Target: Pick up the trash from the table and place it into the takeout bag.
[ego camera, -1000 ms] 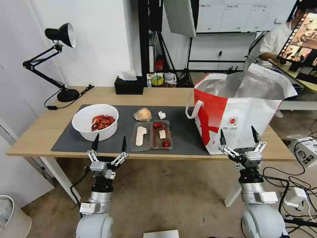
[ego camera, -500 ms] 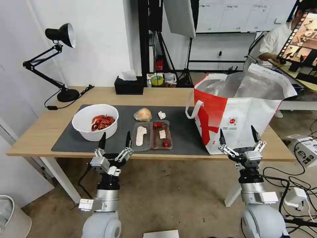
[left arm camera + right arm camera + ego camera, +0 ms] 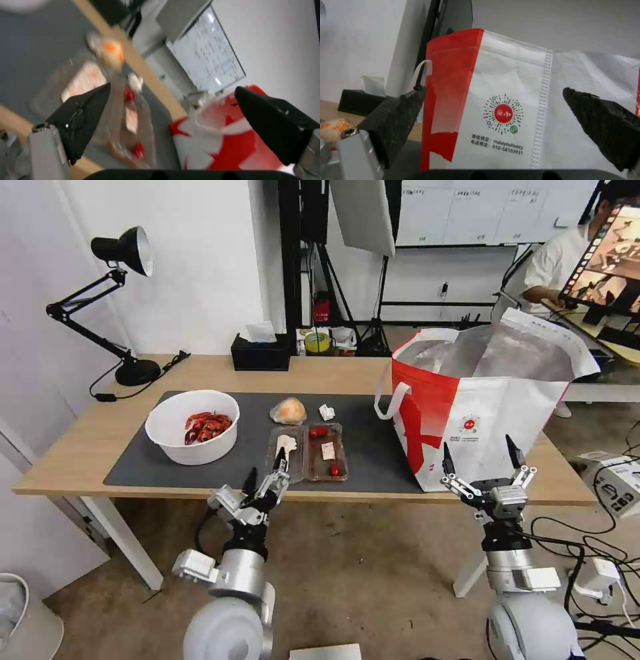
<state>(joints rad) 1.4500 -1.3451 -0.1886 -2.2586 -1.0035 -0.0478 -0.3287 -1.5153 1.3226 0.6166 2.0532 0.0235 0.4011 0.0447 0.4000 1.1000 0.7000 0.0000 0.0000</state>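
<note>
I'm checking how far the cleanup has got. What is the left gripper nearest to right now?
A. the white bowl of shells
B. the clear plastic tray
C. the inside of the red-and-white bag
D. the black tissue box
B. The left gripper, fingers open, hangs at the table's front edge with one fingertip over the near end of the clear plastic tray, holding nothing.

Long light-wood desk has a big dark grey mat, black desk lamp, black tissue box and red-and-white takeout bag on it.

bowl left on mat | tray centre | lump, tissue wad behind tray | bag right
</note>
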